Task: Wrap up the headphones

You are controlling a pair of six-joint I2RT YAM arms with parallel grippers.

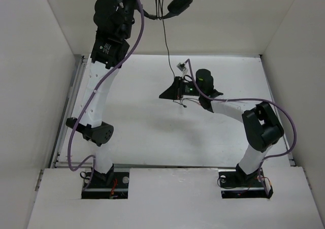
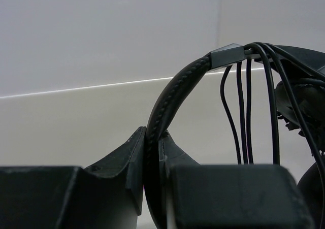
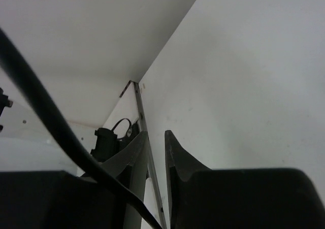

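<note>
The headphones (image 1: 179, 0) hang high above the table (image 1: 137, 127), headband clamped in the left end effector (image 2: 152, 148), probably so the cord (image 1: 165, 36) dangles free for winding. The right end effector (image 3: 156, 140) is moving by the cord's lower end, fingers nearly together; I cannot tell whether they pinch it.
</note>
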